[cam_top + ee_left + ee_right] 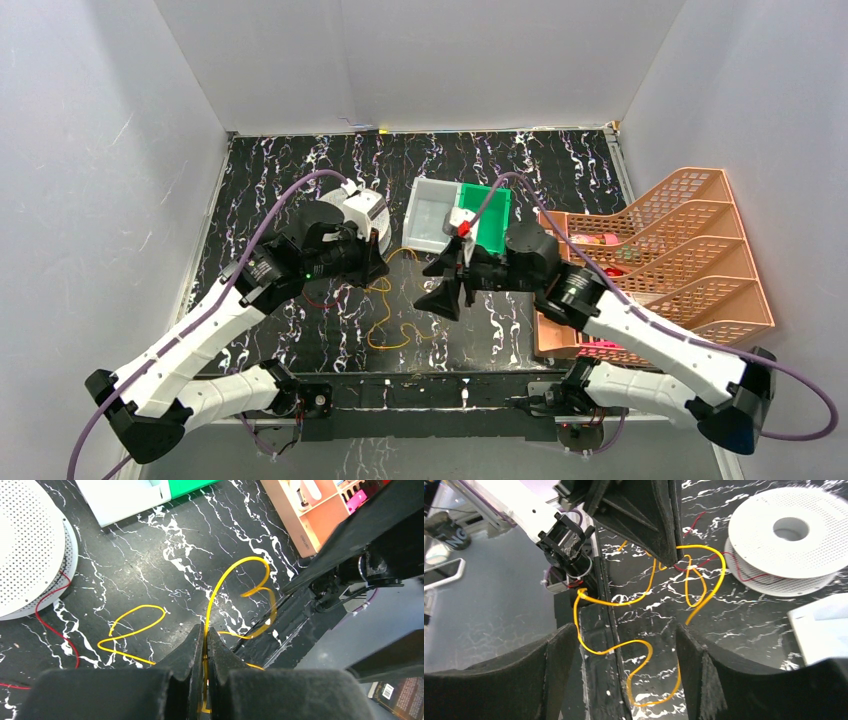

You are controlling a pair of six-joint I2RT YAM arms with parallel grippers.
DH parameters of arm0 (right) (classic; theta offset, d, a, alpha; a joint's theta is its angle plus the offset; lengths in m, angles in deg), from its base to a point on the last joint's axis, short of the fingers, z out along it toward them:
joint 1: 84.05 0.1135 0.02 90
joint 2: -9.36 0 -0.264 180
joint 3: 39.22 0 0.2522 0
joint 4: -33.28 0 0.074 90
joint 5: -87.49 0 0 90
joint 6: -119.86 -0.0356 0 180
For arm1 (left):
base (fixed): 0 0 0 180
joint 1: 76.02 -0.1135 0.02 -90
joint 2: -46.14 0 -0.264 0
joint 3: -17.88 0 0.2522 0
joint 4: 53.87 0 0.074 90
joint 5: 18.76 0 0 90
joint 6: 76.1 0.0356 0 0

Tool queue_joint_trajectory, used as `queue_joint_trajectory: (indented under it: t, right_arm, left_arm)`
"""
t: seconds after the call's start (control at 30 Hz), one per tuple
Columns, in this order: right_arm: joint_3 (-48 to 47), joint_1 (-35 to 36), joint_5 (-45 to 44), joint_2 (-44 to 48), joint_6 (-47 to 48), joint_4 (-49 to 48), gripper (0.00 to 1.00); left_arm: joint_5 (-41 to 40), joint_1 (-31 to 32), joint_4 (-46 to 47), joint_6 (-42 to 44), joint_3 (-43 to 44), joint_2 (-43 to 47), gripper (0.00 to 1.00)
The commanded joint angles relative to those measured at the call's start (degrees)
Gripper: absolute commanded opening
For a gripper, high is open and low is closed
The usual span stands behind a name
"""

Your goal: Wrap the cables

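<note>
The white round spool stands at the left centre of the table; it also shows in the left wrist view and the right wrist view. A thin red cable runs from the spool across the table. The thin yellow cable lies in loose loops by the near edge. My left gripper is shut on the yellow cable, which passes between its fingers. My right gripper is open and empty, high over the yellow loops.
A white bin with a green insert stands behind the grippers. An orange tiered tray rack fills the right side. A black rail runs along the near edge, and the yellow cable lies short of it.
</note>
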Motion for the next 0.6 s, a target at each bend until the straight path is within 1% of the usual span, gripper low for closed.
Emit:
queue_joint_trajectory:
  t: [0.0, 0.2, 0.37, 0.47, 0.57]
  right_arm:
    - [3.7, 0.1, 3.0, -3.9, -9.1, -16.7, 0.75]
    - [7.6, 0.2, 1.5, -10.2, -17.7, -29.3, 0.71]
    - [9.1, 0.2, -0.3, -12.8, -18.2, -33.7, 0.7]
    - [10.1, 0.2, 0.5, -13.4, -18.3, -36.2, 0.69]
    - [10.7, 0.2, 1.6, -14.0, -18.8, -37.8, 0.65]
  left_arm:
    - [2.5, 0.2, 2.4, -2.5, -1.1, 0.3, 0.0]
    - [4.4, 0.2, 3.8, -4.0, -2.1, 0.0, 0.0]
    - [5.7, 0.1, 4.9, -4.9, -2.3, -0.4, 0.0]
    - [6.9, 0.2, 6.5, -6.3, -3.2, -0.5, 0.0]
    - [7.6, 0.1, 7.5, -7.3, -3.6, -0.8, 0.0]
